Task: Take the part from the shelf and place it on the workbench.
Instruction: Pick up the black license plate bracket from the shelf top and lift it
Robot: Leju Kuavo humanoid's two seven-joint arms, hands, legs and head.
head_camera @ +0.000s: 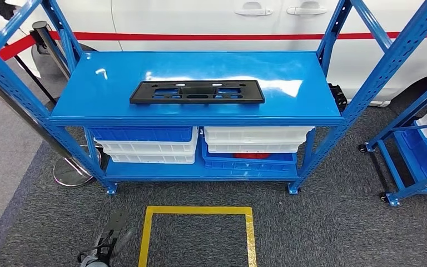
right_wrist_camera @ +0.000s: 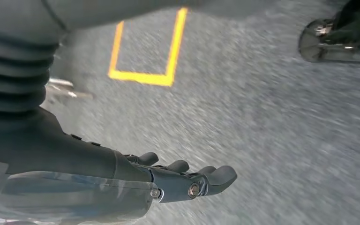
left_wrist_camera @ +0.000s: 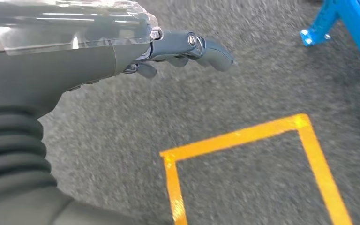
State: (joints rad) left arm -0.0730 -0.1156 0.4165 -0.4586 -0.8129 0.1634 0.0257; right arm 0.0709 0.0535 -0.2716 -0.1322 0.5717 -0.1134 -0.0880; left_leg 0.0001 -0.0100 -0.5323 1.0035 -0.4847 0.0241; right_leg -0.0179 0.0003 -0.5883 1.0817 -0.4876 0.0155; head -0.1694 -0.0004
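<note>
The part (head_camera: 197,92) is a long flat black plastic plate with several cut-outs. It lies flat in the middle of the top board of the blue shelf (head_camera: 289,67), straight ahead of me. My left hand (head_camera: 110,236) hangs low at the bottom left, over the grey carpet and well short of the shelf. The left wrist view shows that left hand (left_wrist_camera: 168,47) holding nothing, fingers stretched out. My right hand (right_wrist_camera: 178,178) also hangs above the carpet, fingers extended and apart, with nothing in it.
Blue and white bins (head_camera: 147,143) are stacked on the lower shelf board. A yellow tape square (head_camera: 197,233) marks the carpet in front of the shelf. A stanchion's chrome base (head_camera: 72,171) stands at the left, another blue rack (head_camera: 417,150) at the right, a white car (head_camera: 200,22) behind.
</note>
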